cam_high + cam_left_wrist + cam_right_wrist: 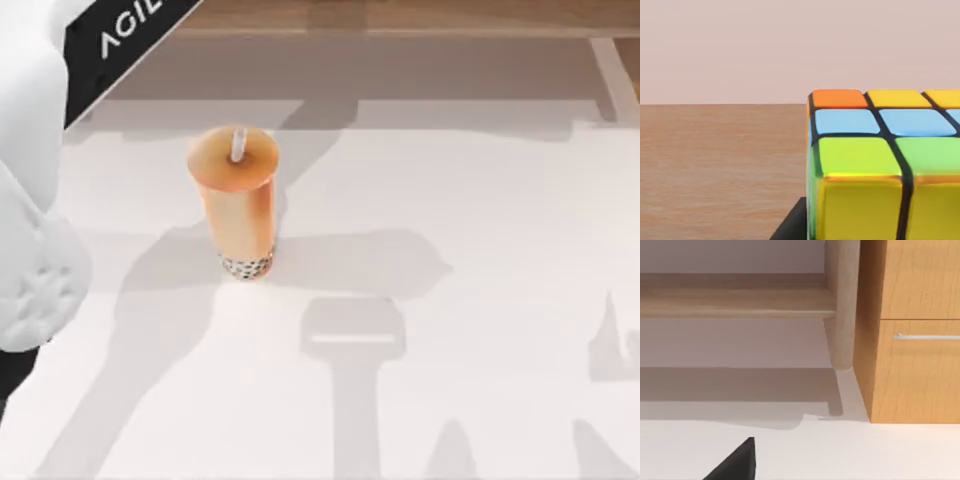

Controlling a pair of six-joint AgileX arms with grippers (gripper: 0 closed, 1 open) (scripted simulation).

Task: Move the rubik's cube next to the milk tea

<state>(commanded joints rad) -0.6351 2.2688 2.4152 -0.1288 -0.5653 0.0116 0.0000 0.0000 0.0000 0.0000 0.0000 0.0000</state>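
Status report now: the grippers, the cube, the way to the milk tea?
Left arm raised at table's left. Rubik's cube close before left wrist camera. Milk tea upright.

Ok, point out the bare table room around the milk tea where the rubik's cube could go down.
The white table lies bare to the right of the milk tea and in front of it toward the top view's near edge. The left side is crowded: the left arm looms there. The rubik's cube sits close before the left wrist camera.

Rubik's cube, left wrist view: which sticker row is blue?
The middle row on the rubik's cube: two full blue stickers, a third at the frame edge. Above it sits a row of orange then yellow; below it a green row, then yellow on the next face.
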